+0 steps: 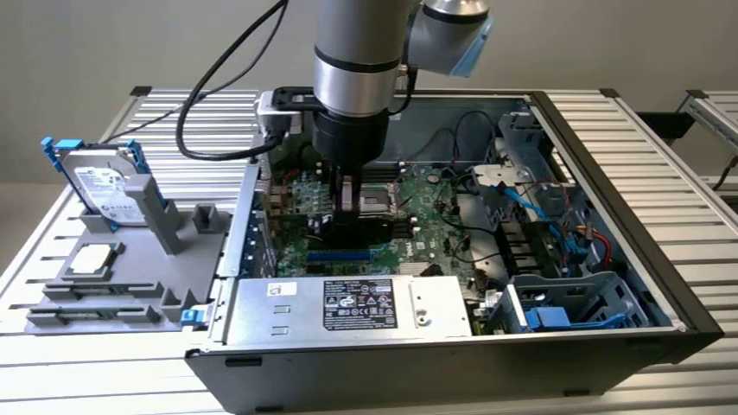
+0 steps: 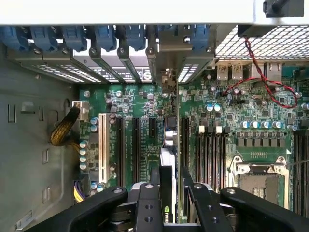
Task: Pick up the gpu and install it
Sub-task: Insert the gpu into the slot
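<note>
Work surface: silver slotted aluminium table [image 1: 92, 380], ribbed left to right. Plain pale wall [image 1: 116, 43] behind it, and the corner of a second table [image 1: 715, 112] of the same make at the far end on the exterior view's right. An open computer case [image 1: 645, 285] lies on its side on the table, with the motherboard [image 1: 427, 216] facing up and the power supply [image 1: 346, 304] along the near edge. Just beside the case on the exterior view's left is a grey fixture [image 1: 150, 259]. It holds a hard drive [image 1: 102, 186] standing upright in a blue frame, and nearer the camera a square processor chip [image 1: 92, 258] lying flat. The arm [image 1: 358, 52] reaches straight down into the case, placing the gripper [image 1: 346, 203] low over the middle of the board. In the wrist view the gripper [image 2: 171, 195] has its fingers [image 2: 147, 203] drawn in narrowly, pinching the gpu [image 2: 166, 166] by both faces. The card is seen edge-on, black cover to one side, and runs away from the fingers toward the row of rear slot brackets. It stands on edge between two black expansion slots on the motherboard [image 2: 135, 96]. From this angle it is unclear whether its lower edge is in a slot or just above one. Black cables trail from the arm toward the far left.
</note>
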Motion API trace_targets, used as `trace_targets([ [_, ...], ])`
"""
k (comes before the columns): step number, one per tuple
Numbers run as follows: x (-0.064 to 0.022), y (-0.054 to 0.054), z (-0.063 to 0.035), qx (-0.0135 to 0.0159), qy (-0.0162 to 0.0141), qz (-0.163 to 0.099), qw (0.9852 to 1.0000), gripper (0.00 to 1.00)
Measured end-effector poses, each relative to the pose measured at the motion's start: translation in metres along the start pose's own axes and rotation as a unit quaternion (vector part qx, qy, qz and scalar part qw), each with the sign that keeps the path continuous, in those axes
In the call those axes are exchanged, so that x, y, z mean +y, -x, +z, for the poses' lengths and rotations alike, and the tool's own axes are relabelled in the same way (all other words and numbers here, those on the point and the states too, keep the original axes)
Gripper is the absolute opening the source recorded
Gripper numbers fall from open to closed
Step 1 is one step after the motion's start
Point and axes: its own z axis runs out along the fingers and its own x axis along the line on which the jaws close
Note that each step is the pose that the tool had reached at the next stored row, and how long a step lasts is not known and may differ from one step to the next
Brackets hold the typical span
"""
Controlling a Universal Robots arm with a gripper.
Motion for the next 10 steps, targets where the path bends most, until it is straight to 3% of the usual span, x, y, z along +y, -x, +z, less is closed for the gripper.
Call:
trace_targets([
  [3,-0.0006,-0.0019,0.0003,-0.0002,0.0160,0.000,0.9999,0.27],
  [5,-0.0010,-0.0032,0.0003,-0.0003,0.0235,0.000,0.9997,0.27],
  [7,-0.0018,-0.0038,0.0004,-0.0005,0.0281,-0.001,0.9996,0.27],
  [10,-0.0032,-0.0044,0.0005,-0.0004,0.0316,-0.001,0.9995,0.27],
])
